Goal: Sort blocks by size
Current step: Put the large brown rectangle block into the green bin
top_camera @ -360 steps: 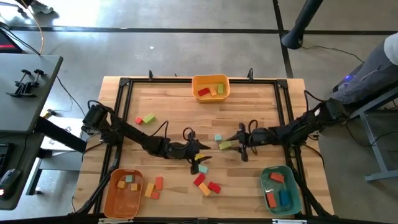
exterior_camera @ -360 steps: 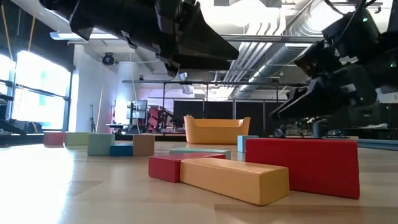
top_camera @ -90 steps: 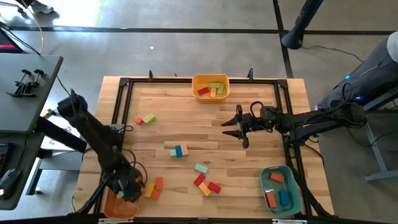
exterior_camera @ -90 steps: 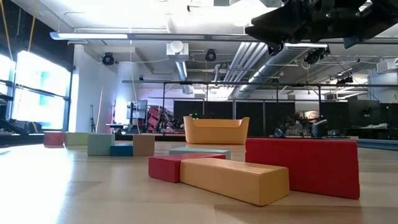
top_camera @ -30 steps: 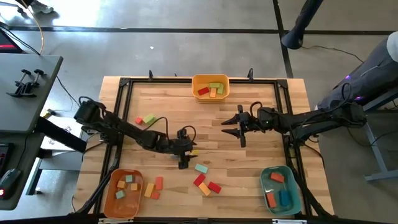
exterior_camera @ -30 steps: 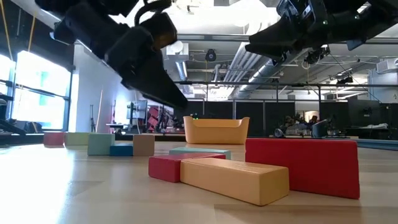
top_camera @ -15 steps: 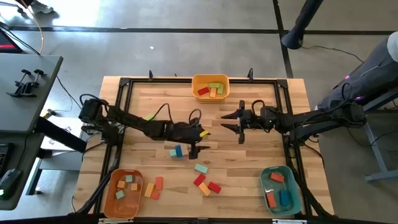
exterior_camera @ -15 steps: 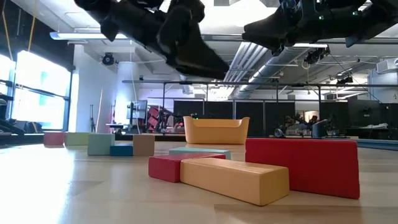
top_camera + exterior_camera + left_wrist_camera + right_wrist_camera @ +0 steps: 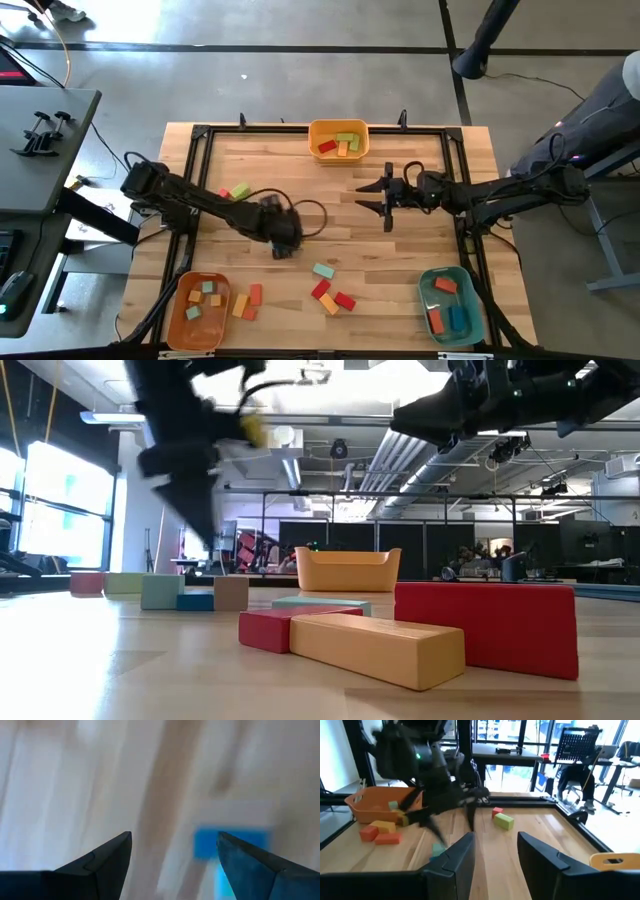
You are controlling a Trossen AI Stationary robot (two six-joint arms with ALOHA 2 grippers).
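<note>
Three bins sit on the table (image 9: pixel 470 160): a yellow bin (image 9: pixel 338 128) at the far edge, an orange bin (image 9: pixel 172 305) at the near left corner and a teal bin (image 9: pixel 470 300) at the near right.

The yellow bin holds four blocks – one red, two green, one orange. The teal bin holds three – two red, one blue. The orange bin holds several small ones, too small to count surely.

Loose on the wood:
- a red cube (image 9: pixel 222 193) just beside a green block (image 9: pixel 240 190), left of centre
- one teal block (image 9: pixel 323 270) near the middle
- a cluster of three (image 9: pixel 331 297) – two red, one orange – touching
- three orange-to-red blocks (image 9: pixel 247 302) beside the orange bin

The left gripper (image 9: pixel 175 837) hangs low over mid-table, fingers spread wide and empty, with a blue block (image 9: pixel 230 842) just beyond its tips. The right gripper (image 9: pixel 366 196) waits right of centre, fingers parted, nothing between them.
</note>
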